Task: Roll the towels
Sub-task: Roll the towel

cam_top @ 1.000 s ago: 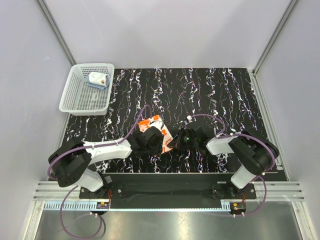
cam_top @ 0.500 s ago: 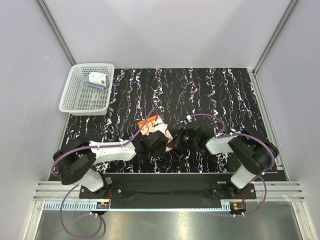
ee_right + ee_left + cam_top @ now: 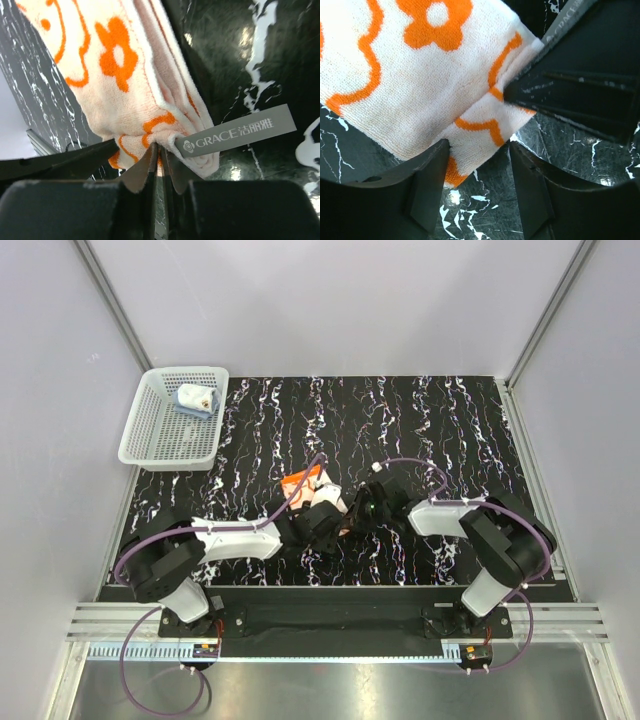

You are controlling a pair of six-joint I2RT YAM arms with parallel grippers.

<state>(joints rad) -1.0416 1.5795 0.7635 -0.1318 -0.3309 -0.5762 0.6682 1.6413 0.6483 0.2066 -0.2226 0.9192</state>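
Left fingers (image 3: 427,185) shifted right; basket (image 3: 150,455) holds blue towel (image 3: 193,400).

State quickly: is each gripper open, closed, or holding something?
Left gripper: open, straddling a corner of the orange-and-white flower-print cloth towel.
Right gripper: shut on that towel's edge.

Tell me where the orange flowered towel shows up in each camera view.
Top external: orange flowered towel, middle of the table.
Left wrist: fills the upper left.
Right wrist: upper left to centre, pinched in the right gripper.
Shared landmark: grey GRACE label, in both wrist views.
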